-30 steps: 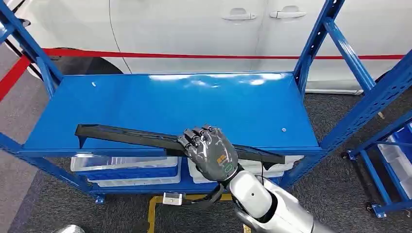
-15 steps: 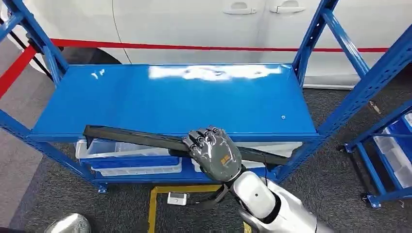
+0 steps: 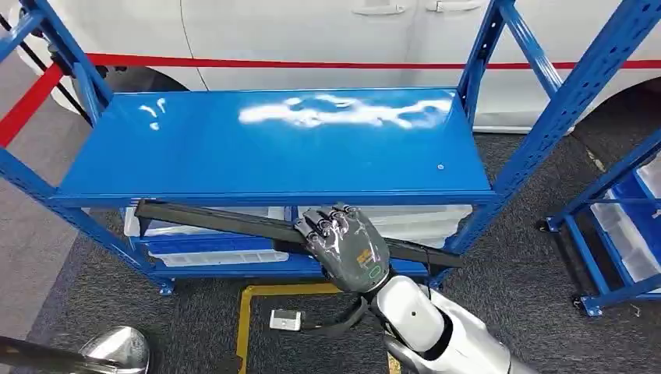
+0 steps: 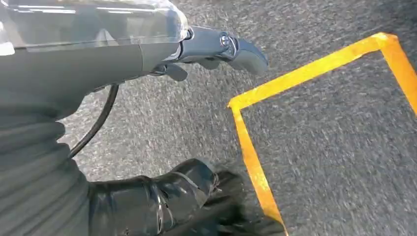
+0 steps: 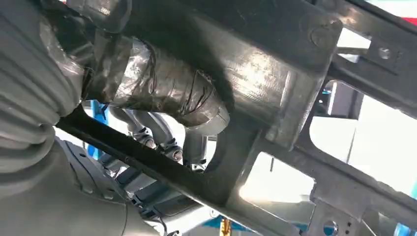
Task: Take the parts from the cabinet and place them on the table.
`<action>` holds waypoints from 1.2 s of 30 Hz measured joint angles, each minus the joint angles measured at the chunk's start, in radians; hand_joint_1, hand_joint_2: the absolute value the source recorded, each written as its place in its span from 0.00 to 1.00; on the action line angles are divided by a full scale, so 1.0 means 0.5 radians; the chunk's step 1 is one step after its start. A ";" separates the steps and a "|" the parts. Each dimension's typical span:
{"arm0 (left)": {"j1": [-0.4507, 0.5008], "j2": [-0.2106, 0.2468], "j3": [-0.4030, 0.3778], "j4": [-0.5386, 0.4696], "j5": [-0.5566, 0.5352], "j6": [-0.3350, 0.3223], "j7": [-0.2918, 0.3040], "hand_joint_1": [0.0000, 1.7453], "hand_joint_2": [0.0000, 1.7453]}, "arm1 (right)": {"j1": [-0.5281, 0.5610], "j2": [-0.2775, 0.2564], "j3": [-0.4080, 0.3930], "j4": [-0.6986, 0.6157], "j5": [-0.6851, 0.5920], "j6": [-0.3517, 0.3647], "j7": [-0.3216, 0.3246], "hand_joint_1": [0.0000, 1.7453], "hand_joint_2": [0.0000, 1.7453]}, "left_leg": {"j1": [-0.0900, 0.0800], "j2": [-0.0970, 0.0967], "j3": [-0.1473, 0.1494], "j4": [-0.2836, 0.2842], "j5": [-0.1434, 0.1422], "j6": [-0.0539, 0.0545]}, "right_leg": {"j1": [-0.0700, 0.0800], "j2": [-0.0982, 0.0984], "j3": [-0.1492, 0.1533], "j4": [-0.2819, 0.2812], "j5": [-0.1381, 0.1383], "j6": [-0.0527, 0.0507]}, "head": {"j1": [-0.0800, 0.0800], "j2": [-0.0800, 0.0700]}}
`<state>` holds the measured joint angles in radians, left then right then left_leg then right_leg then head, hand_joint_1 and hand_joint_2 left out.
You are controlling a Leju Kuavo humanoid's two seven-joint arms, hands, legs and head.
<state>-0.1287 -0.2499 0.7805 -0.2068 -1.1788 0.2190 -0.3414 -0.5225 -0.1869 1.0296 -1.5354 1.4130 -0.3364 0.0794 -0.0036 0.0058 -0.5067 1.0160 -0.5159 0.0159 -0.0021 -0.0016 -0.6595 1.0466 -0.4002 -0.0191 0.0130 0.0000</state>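
Right hand (image 3: pixel 345 247) fingers curled over a long black part (image 3: pixel 214 218), held level in front of the blue shelf (image 3: pixel 273 148), part extending both sides of the fingers, left hand (image 4: pixel 216 46) hanging over carpet, its finger state unclear

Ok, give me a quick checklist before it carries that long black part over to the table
1. Right hand grips the long black part: ok.
2. Grip near the part's middle, for balance: ok, a little right of centre.
3. Part off the blue shelf: ok, it hangs in front of the shelf's edge.
4. Part's right end clear of the rack's upright post: cannot tell.
5. Left hand holds nothing: ok.
6. Table in reach: cannot tell.
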 joint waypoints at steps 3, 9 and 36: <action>0.005 -0.001 -0.001 0.000 0.000 -0.001 0.006 0.00 1.00 | 0.001 0.002 -0.002 -0.002 -0.021 -0.013 -0.028 1.00 1.00 | 0.002 0.003 -0.019 -0.059 0.055 0.035 | 0.002 0.004 0.002 -0.035 0.054 0.042 | 0.001 0.000; 0.012 0.001 -0.001 0.000 0.000 -0.003 0.006 0.00 1.00 | 0.030 -0.002 -0.002 0.003 -0.047 -0.050 -0.064 1.00 1.00 | 0.012 0.018 -0.140 -0.068 0.178 0.065 | -0.022 0.004 -0.147 0.547 -0.362 0.082 | 0.004 0.000; 0.009 0.002 -0.001 0.000 0.006 0.001 0.014 0.00 1.00 | 0.057 0.074 -0.002 0.034 -0.224 -0.033 -0.153 1.00 1.00 | 0.027 -0.005 -0.055 0.127 0.037 -0.036 | -0.018 0.000 -0.004 0.013 -0.021 -0.025 | -0.002 0.000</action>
<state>-0.1242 -0.2491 0.7801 -0.2068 -1.1757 0.2193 -0.3342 -0.4941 -0.1499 1.0285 -1.5183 1.3008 -0.3529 0.0027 0.0099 0.0034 -0.5341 1.0796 -0.4972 -0.0020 -0.0110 -0.0014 -0.6615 1.0530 -0.4107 -0.0317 0.0118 0.0000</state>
